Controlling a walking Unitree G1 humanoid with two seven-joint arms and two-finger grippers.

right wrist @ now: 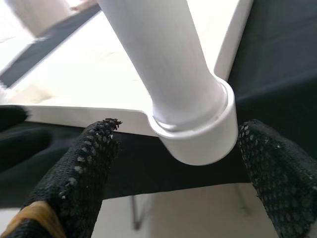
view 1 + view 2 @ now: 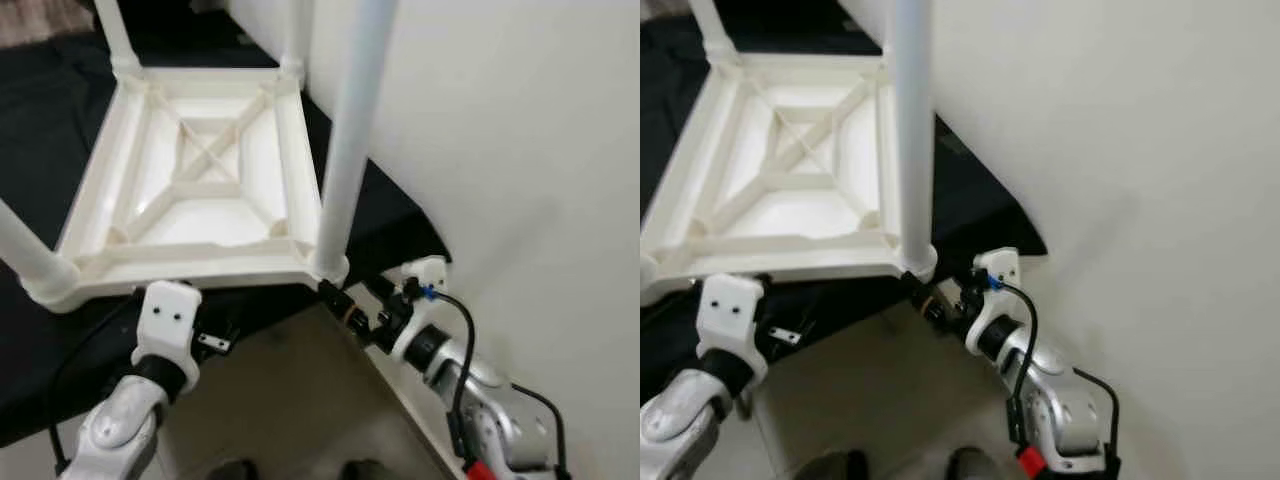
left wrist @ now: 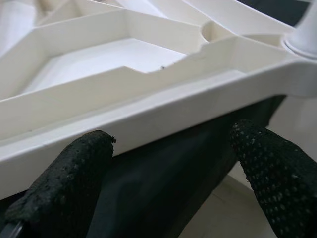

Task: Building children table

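A black cloth-covered surface [image 2: 50, 330] spreads across the left and far side. A plain white wall [image 2: 520, 150] rises on the right. Grey-beige tiled floor [image 2: 290, 400] lies near, below the cloth's edge.

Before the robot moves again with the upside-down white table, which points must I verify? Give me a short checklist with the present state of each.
1. Table lies upside down on the black cloth: ok.
2. Near right leg sits in its corner socket: ok.
3. Leg pushed fully home: cannot tell.
4. Right gripper open, fingers either side of the socket, not closed on it: ok.
5. Left gripper open at the table's near edge, no grip yet: ok.
6. Wall close beside the right arm: not ok.
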